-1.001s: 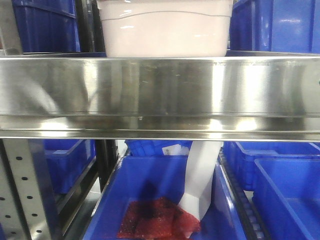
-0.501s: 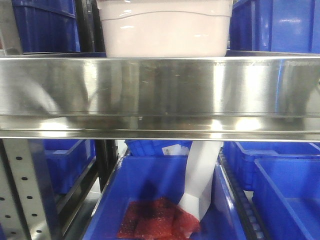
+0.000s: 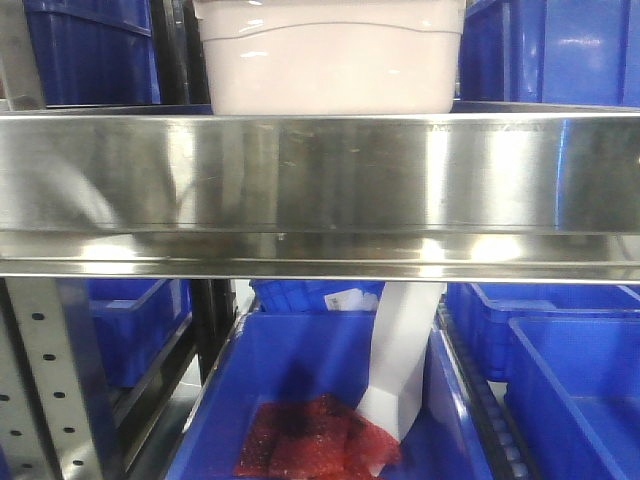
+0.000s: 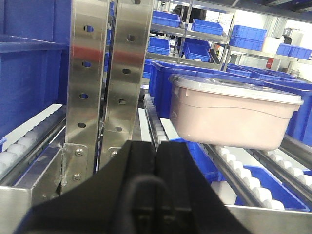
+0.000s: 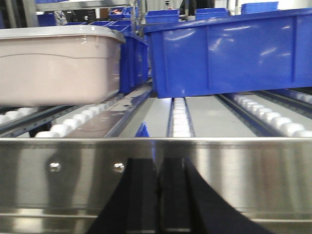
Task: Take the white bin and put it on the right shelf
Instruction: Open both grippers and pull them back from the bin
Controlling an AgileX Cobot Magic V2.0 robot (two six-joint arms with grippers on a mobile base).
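Nothing you need to worry about has shifted over the last second: the front view matches the earlier ones, with the white bin (image 3: 330, 60) sitting in the same spot on the roller lane above the wide steel lip of the shelf (image 3: 320, 190). So the job reads as either done or paused. The bin rests on the shelf's rollers, between blue bins (image 5: 229, 53) on either side, and neither arm touches it.

From your left wrist view the bin (image 4: 231, 114) lies well ahead and to the right, beyond the perforated steel uprights (image 4: 105, 78). The left gripper (image 4: 157, 190) has its jaws pressed together, holding nothing. From the right wrist view the bin (image 5: 58, 63) sits to the left on the white rollers (image 5: 73, 124), and the right gripper (image 5: 157, 195) is likewise closed and empty, just short of the shelf lip.

As for writing, you won't find any to read. A small white tag (image 3: 345, 298) shows on a blue bin under the shelf, but its print is too small to make out.
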